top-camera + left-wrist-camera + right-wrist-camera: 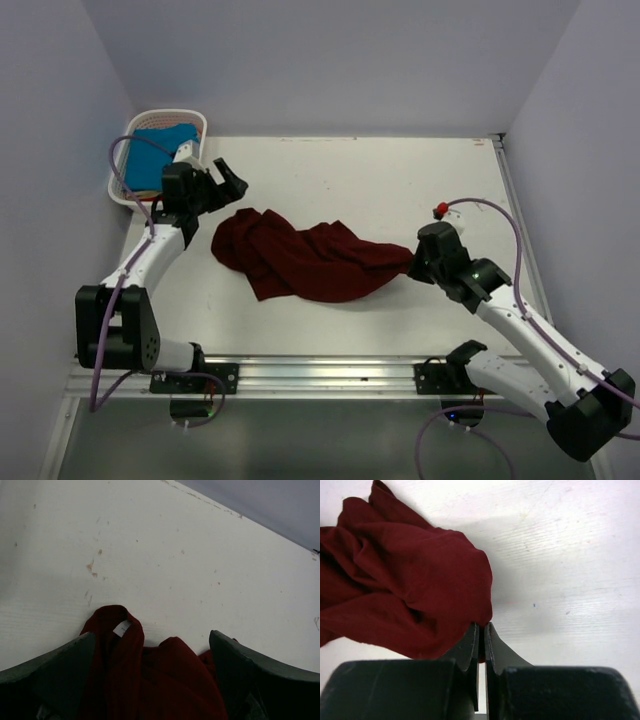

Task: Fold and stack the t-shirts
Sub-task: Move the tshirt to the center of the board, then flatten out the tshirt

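Centrally, on the white table [400,180]: a dark maroon t-shirt [305,258], unfolded and crumpled into a long heap running left to right. Gripped at its right end by the right gripper [413,262], held low over the table top. From the right wrist, both fingers [469,645] pressed together, with a fold of the maroon cloth nipped at their tips and the rest of the shirt bunched up to the left. Bare table ahead and to the right there.

Over at the heap's left end, the left gripper [226,183], jaws spread wide and holding nothing. From the left wrist, one dark finger [55,670] at each lower corner, well apart, with the maroon cloth lying between them and a small white tag [121,628] showing on a raised fold. Not touching the cloth but hanging well above it. Beyond the cloth, a few small brown scuff marks [92,566] on the table.

At the far left corner, a white slatted basket [118,190] with a turquoise t-shirt [158,148] bundled inside, apart from the maroon one. Just beside the basket, the wrist of the left arm.
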Robot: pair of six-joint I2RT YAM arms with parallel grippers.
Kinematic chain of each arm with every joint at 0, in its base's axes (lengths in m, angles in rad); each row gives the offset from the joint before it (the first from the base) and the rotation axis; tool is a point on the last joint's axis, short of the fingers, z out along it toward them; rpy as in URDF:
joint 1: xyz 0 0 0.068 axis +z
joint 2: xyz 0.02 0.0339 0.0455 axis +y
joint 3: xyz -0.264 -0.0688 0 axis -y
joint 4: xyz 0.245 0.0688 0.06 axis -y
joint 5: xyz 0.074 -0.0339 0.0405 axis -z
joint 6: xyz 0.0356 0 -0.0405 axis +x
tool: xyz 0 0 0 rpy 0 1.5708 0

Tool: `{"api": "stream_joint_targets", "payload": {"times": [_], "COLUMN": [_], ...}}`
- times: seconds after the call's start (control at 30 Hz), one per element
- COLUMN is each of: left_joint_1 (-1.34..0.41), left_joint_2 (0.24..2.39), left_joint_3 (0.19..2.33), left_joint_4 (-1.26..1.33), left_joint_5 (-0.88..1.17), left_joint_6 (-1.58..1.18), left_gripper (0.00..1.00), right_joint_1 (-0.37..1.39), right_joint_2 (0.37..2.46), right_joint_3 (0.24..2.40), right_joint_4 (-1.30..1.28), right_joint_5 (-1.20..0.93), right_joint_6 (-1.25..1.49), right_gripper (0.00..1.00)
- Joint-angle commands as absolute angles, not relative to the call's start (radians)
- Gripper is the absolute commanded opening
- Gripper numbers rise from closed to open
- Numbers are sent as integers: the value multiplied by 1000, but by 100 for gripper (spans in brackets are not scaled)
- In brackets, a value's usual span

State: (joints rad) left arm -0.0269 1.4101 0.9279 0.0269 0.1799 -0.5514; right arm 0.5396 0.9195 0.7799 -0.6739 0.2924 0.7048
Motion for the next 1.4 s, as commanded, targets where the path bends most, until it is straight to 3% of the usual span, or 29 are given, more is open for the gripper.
{"api": "stream_joint_targets", "payload": {"times": [0.0, 0.13, 0.2, 0.33, 0.43, 0.73, 0.93, 1.37], "left_joint_1": [-35, -72, -87, -107, -118, -170, -328, -399], "left_joint_2": [1300, 1181, 1122, 1016, 945, 884, 966, 1058], "left_joint_3": [908, 876, 877, 859, 845, 638, 574, 537], "left_joint_4": [-86, -300, -392, -581, -667, -602, -514, -468], "left_joint_5": [244, 301, 322, 345, 350, 426, 336, 45], "left_joint_6": [-506, -431, -411, -405, -432, -580, -660, -738], "left_gripper": [100, 100, 93, 66, 53, 62, 70, 69], "right_joint_1": [541, 543, 541, 543, 541, 543, 541, 542], "right_joint_2": [943, 1005, 1038, 1081, 1109, 1141, 1127, 1101], "right_joint_3": [811, 813, 818, 827, 844, 857, 851, 848], "right_joint_4": [-724, -686, -663, -632, -621, -601, -600, -604], "right_joint_5": [397, 380, 371, 371, 367, 348, 342, 345], "right_joint_6": [716, 716, 716, 715, 710, 710, 707, 692], "right_gripper": [0, 0, 0, 0, 0, 0, 0, 0]}}
